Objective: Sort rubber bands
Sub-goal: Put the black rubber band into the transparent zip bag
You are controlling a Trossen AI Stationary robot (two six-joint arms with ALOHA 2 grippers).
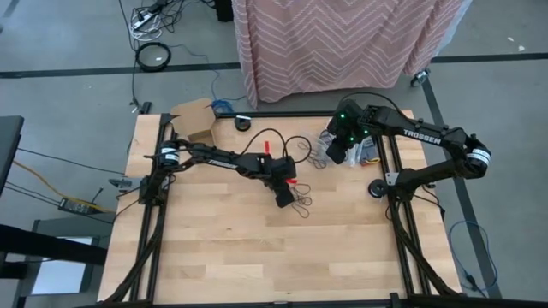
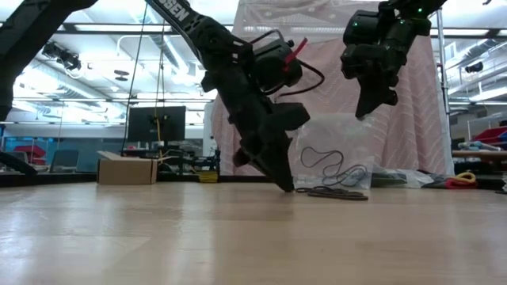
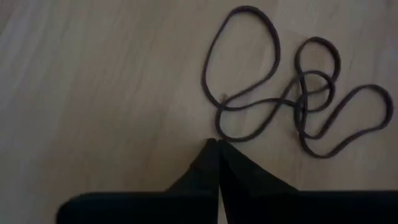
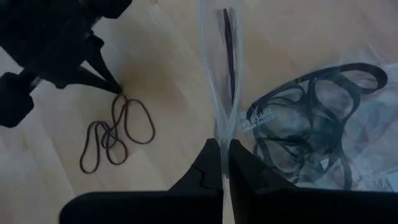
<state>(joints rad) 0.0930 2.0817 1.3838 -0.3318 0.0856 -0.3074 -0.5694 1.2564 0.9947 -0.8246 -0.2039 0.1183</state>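
Near the middle of the wooden worktop [image 1: 257, 257], the left claw [image 1: 285, 202] points steeply down with its tips clenched together on the wood, just touching the edge of a small tangle of black rubber bands [image 3: 292, 99]. Whether a band is pinched between the tips cannot be told. The tangle lies at about four o'clock from the claw, flat on the worktop. The right claw [image 4: 224, 152] hangs above the worktop's far right part, at about two o'clock from the left one, clenched on the top edge of a clear plastic bag [image 4: 323, 124] that holds more black bands [image 4: 298, 134]. A small cardboard box [image 1: 195, 120] sits at the far left.
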